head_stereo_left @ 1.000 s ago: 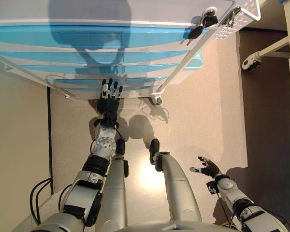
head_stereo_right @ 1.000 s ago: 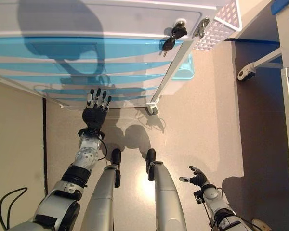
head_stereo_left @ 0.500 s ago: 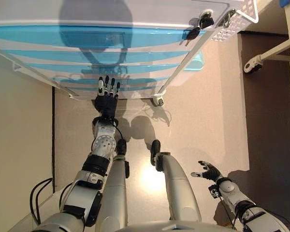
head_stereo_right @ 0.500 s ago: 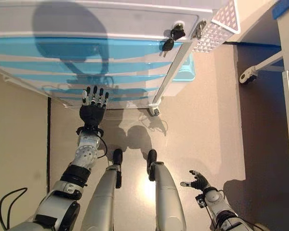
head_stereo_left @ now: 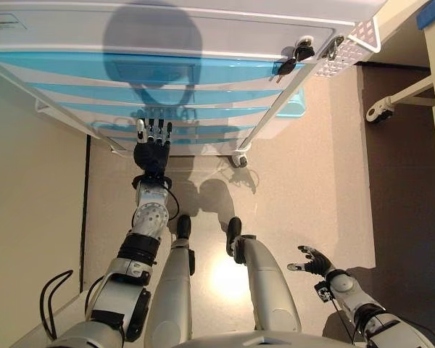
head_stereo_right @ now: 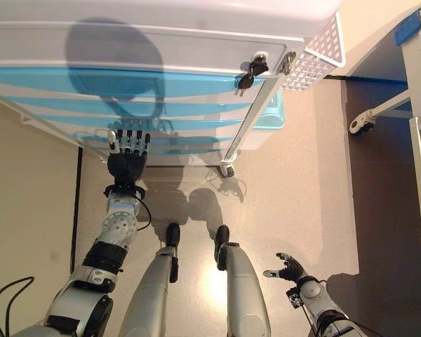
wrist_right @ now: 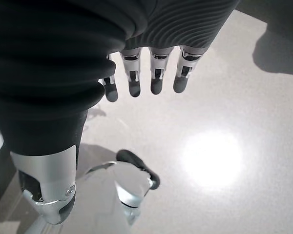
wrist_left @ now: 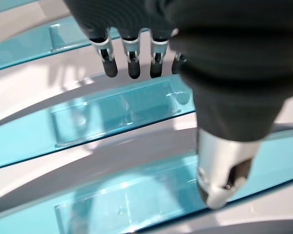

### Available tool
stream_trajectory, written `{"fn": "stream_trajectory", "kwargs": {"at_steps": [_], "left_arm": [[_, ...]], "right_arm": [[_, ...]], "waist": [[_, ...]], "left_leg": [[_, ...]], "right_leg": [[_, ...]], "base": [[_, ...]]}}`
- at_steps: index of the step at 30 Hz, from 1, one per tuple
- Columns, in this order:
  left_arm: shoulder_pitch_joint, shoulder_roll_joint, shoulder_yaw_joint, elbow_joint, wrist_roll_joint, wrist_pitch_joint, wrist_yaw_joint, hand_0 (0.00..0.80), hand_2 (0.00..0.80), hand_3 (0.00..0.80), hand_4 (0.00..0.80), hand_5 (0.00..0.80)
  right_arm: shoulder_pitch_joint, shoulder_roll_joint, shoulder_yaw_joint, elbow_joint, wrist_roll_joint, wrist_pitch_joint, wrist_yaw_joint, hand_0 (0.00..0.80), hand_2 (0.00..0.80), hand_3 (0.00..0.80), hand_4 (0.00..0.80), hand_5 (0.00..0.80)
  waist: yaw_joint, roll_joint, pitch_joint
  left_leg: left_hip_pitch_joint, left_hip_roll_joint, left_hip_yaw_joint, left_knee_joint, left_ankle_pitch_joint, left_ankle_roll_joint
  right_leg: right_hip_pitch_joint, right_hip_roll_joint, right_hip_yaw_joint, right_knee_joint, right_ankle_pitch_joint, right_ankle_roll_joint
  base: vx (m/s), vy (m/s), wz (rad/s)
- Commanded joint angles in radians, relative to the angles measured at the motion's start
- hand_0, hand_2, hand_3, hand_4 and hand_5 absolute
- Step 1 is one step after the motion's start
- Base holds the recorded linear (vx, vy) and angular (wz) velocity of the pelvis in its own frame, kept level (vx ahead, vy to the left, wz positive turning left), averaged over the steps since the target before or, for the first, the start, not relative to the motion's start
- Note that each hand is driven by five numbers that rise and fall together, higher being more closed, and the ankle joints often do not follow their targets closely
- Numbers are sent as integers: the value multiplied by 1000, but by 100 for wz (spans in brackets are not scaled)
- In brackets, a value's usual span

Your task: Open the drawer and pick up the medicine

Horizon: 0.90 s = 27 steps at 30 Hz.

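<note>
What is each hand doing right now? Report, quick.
Left hand: open, fingers straight, raised at the blue drawer fronts, holding nothing.
Right hand: open, fingers relaxed, empty, low over the floor.

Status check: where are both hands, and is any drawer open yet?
Left hand open, fingers straight, at the lower translucent blue drawer fronts of the white cabinet. Right hand open, idle, low over floor. All drawers shut; medicine not visible.
</note>
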Motion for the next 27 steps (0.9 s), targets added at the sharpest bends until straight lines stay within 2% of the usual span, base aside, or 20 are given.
{"fn": "stream_trajectory", "kwargs": {"at_steps": [1,9,19,27], "left_arm": [[-173,92,67,-166,102,-90,-121,0,0,0,0,0],[-189,104,53,-144,131,-81,-101,0,0,0,0,0],[-247,125,-12,-86,186,-49,-98,0,0,0,0,0],[-336,94,-74,-68,191,-31,-104,0,0,0,0,0]], "right_arm": [[81,-75,20,28,-20,16,-1,0,0,0,0,0],[67,-75,19,19,-19,22,-10,0,0,0,0,0],[65,-80,27,8,-17,29,-9,0,0,0,0,0],[71,-86,41,8,0,36,-3,0,0,0,0,0]], "waist": [[-4,50,-122],[-14,58,-122],[-35,65,-130],[-59,65,-140]], "left_leg": [[-28,-40,27,40,-52,53],[-20,-35,44,37,-57,58],[14,-23,64,17,-57,60],[33,-14,63,21,-62,58]], "right_leg": [[8,-8,33,-113,162,88],[9,-2,47,-119,163,91],[32,10,64,-141,170,95],[59,24,69,-161,165,91]], "base": [[15,27,-4],[20,29,-11],[22,7,-7],[35,-29,-9]]}}
